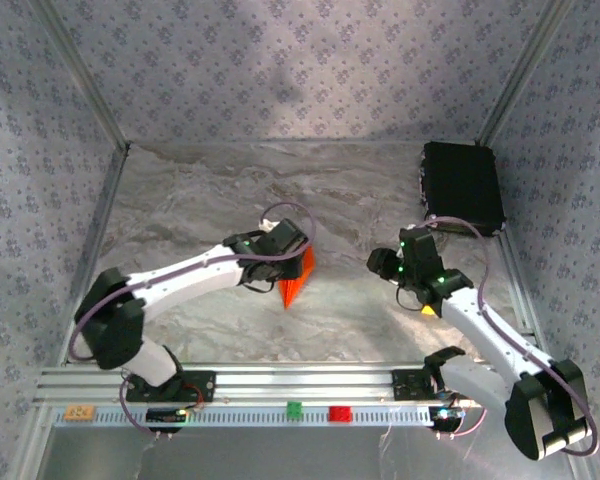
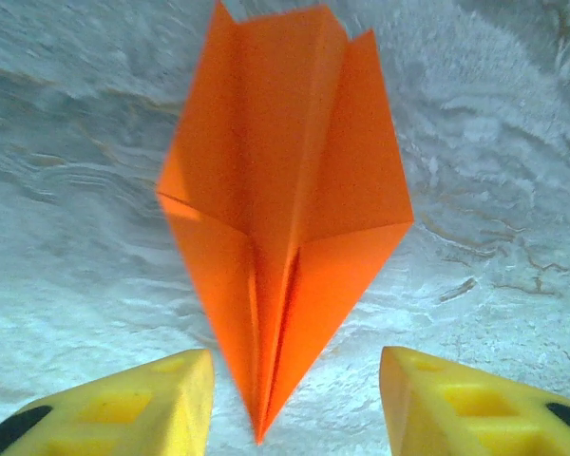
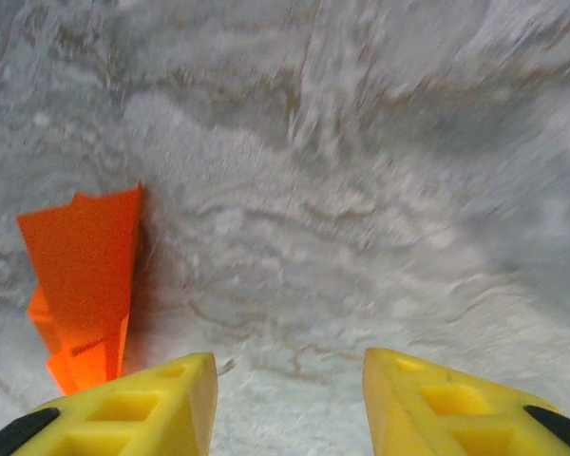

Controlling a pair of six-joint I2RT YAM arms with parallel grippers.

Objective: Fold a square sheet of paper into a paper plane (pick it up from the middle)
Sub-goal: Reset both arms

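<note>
Slim creased orange paper plane [image 2: 285, 190]; marbled grey tbl [image 2: 76, 247]

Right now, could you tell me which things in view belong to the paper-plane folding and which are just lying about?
Part of the job:
- paper plane, already folded to a dart
- left gripper, open either side of the plane's tip
- right gripper, open, to one side of the plane

Just lying about:
- black box
- green block, red block and yellow-orange block on the front rail

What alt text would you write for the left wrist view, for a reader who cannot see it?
An orange paper plane on a grey marbled table, its nose pointing between the yellow fingers of the open left pincer.
</note>
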